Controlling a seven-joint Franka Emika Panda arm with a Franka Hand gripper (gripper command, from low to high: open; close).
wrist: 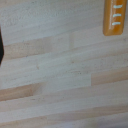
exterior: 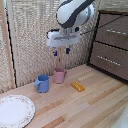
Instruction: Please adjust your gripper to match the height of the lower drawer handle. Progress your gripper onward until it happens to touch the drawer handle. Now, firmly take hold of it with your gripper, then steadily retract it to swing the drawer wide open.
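Hidden: the cabinet [exterior: 111,42] is cut off by the right edge of the exterior view, so each drawer front shows only in part; the wrist view shows only surface [wrist: 55,75] planks, an orange object [wrist: 115,17] clipped at its upper right, and a dark blur at its left edge.
Gripper [exterior: 61,51]: upper centre of the exterior view, fingers pointing down, fully parted, holding nothing, well above the surface.
Handle [exterior: 107,59]: right of frame on the lower drawer [exterior: 110,60], a thin silver bar, its long axis sloping down to the right.
Upper handle [exterior: 115,32]: parallel, above.
Open room: clear air between gripper and cabinet; pink mug [exterior: 59,75] sits below the gripper, blue mug [exterior: 42,83] just left of centre, plate [exterior: 15,110] lower left.
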